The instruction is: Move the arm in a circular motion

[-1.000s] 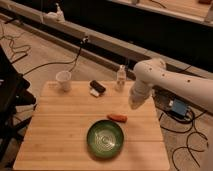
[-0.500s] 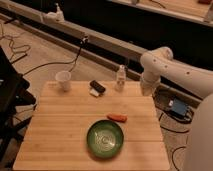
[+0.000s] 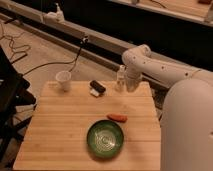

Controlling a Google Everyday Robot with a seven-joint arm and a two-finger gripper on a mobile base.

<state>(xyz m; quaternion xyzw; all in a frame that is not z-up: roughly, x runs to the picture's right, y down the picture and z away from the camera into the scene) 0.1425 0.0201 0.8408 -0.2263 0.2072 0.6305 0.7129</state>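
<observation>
Hard to see: gripper [image 3: 131, 86] at far edge of desk [image 3: 60, 130], beside bottle [image 3: 121, 79]; jaws clenched.
Arm [image 3: 165, 72]: white, thick, rounded, dark-dotted (cut off at right).

Wooden table [image 3: 55, 130]: white cup [image 3: 63, 80] far-left, small dark object [image 3: 96, 88] near it, clear bottle [image 3: 120, 77] at far edge, orange piece [image 3: 117, 117] just behind green bowl [image 3: 92, 136].
</observation>
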